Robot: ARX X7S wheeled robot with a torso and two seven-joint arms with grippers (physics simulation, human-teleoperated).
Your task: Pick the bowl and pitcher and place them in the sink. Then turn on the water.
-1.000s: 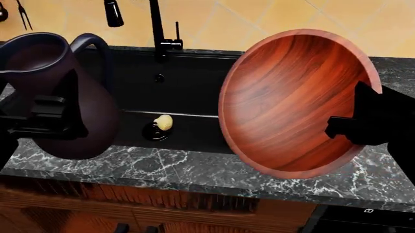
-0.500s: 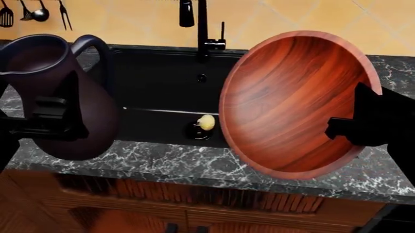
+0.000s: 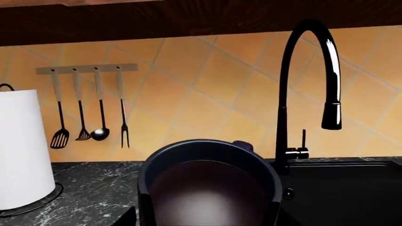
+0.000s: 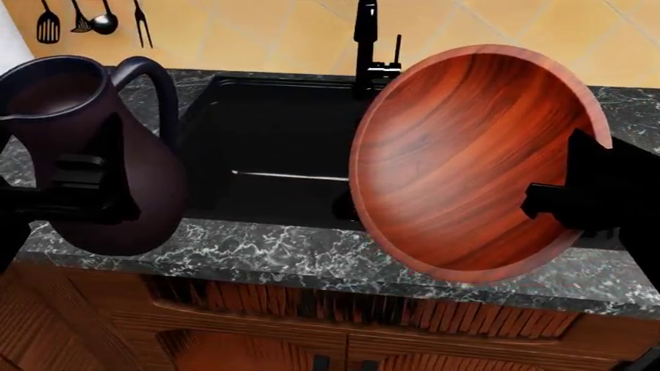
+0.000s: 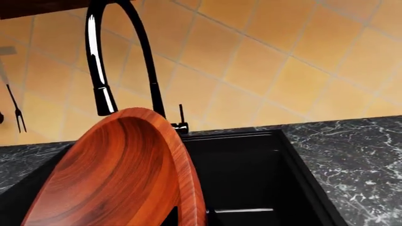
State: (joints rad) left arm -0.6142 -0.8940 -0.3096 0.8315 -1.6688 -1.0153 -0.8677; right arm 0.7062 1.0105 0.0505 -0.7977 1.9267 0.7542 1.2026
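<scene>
The dark pitcher (image 4: 98,139) hangs upright at the left, above the counter's front edge, with my left gripper (image 4: 88,192) shut on its belly. In the left wrist view the pitcher's open mouth (image 3: 207,188) fills the near field. The wooden bowl (image 4: 464,154) is tilted on edge, its hollow facing me, and my right gripper (image 4: 559,205) is shut on its right rim. The bowl (image 5: 119,174) covers part of the black sink (image 4: 278,131) (image 5: 251,169). The black faucet (image 4: 366,42) (image 3: 284,94) (image 5: 97,61) stands behind the basin. No water falls from its spout.
Marbled countertop (image 4: 289,255) runs along the front and to the right (image 5: 358,155). A utensil rack (image 3: 88,106) (image 4: 93,19) hangs on the tiled wall at the back left. A paper towel roll (image 3: 22,146) stands on the counter there. Wooden cabinet fronts (image 4: 258,332) lie below.
The head view has shifted: sink and faucet slid rightward in it. The small yellowish thing at the drain is now behind the bowl. Both grippers keep their hold.
</scene>
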